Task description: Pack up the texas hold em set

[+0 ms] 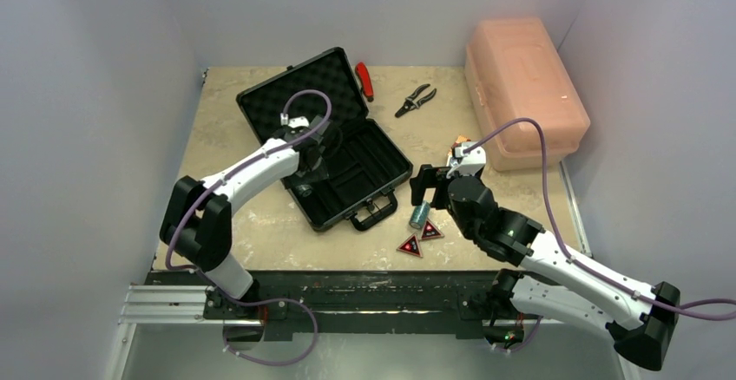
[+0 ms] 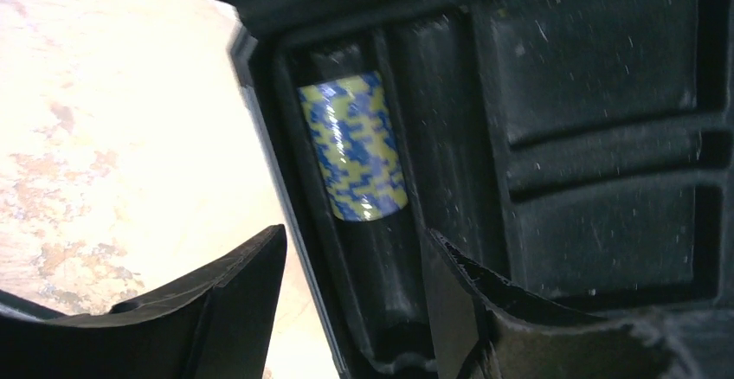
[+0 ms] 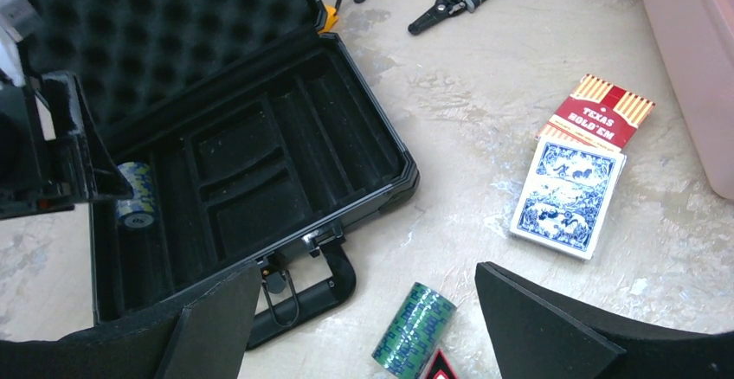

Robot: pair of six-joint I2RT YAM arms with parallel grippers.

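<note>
- Black briefcase (image 1: 369, 150): open, table centre, lid towards 11 o'clock.
- Left gripper (image 2: 350, 266): jaws half open, empty, over an edge slot holding a blue-yellow chip roll (image 2: 353, 145).
- Right gripper (image 3: 368, 292): spread wide, empty, above the teal chip roll (image 3: 414, 327), at 5 o'clock of the case.
- Blue deck (image 3: 567, 195) and red deck (image 3: 604, 112): at 3 o'clock of the case.
- Red-black triangles (image 1: 410, 245): at 6 o'clock of the teal roll.
- Risk: an off-centre pinch could send the teal roll rolling or split the stack.
</note>
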